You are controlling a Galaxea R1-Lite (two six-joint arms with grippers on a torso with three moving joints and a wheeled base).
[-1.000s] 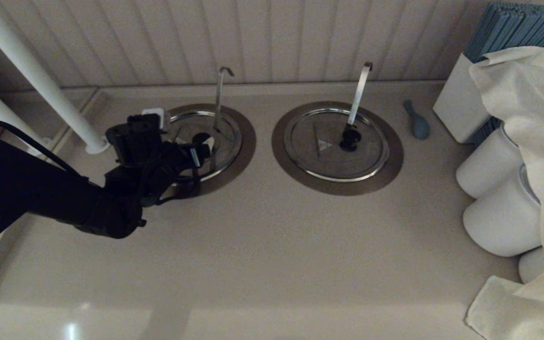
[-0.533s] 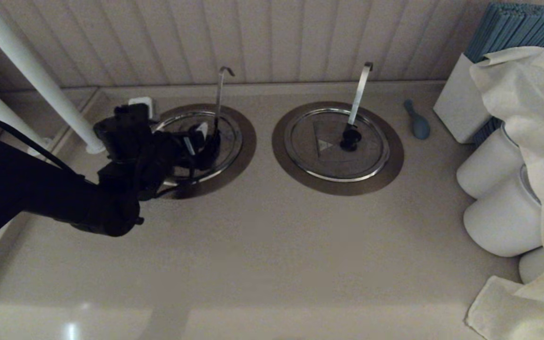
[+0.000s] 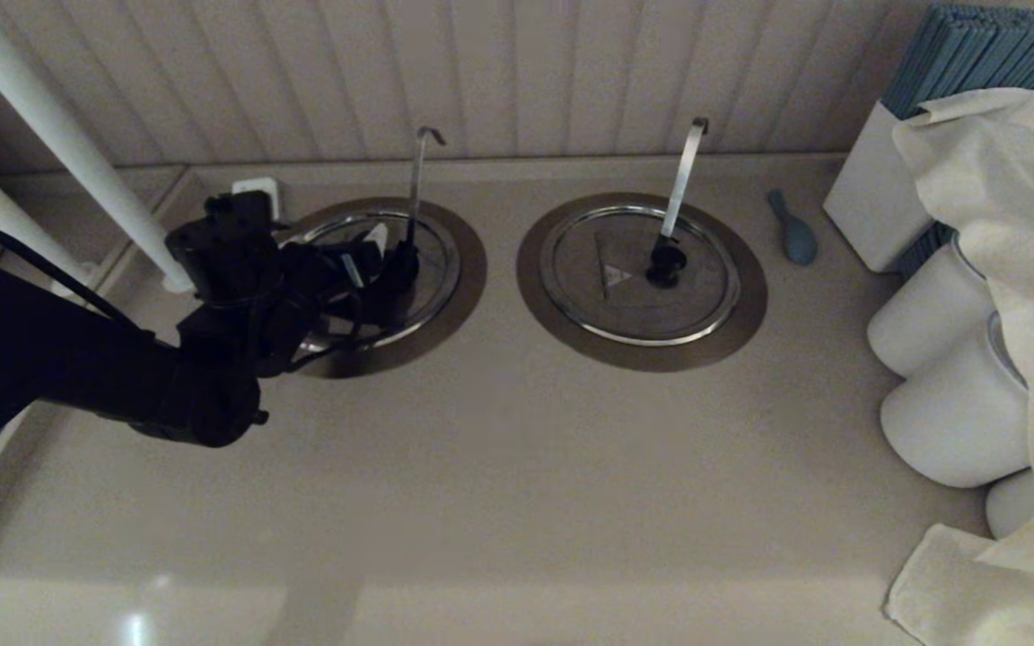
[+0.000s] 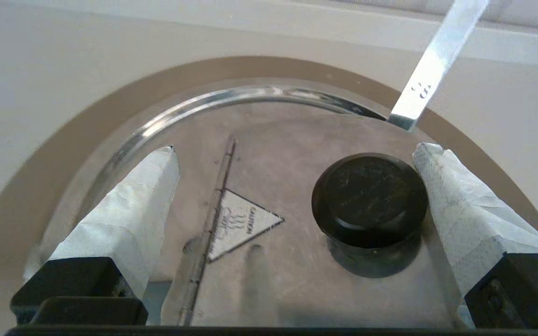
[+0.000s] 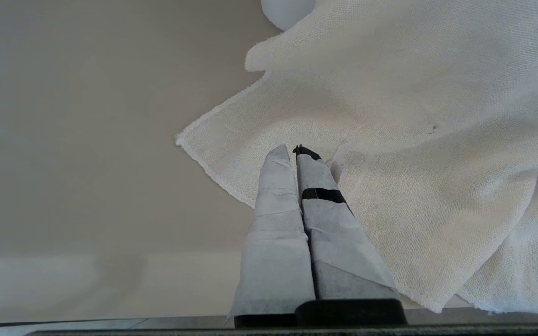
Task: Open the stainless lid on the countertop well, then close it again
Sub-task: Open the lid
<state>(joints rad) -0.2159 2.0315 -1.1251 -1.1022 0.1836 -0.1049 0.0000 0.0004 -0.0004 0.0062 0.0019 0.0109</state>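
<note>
Behind your left arm (image 3: 77, 368), much of the near-left part of the lid (image 3: 432, 269) and its well (image 3: 468, 269) is blocked in the head view, and the knob there merges with the dark gripper, so you cannot judge the contact from that view. From the left wrist view you see more: the lid's hinged half is tilted up off the rim of the well (image 4: 87, 121), with the triangle mark (image 4: 241, 224) beside the black knob (image 4: 369, 200) and the rod (image 4: 432, 70) rising behind it, its hooked top cut off by the frame edge. Your left gripper (image 4: 292, 154) is spread wide over the lid, one padded finger (image 4: 456, 200) right against the side of the knob, the other finger (image 4: 133, 196) well apart from it on the far side of the mark; it grips nothing. Your right gripper (image 5: 294, 158) is out of the head view; its wrist view shows the fingers pressed together, empty, above the cloth (image 5: 414, 140) at the counter's edge
</note>
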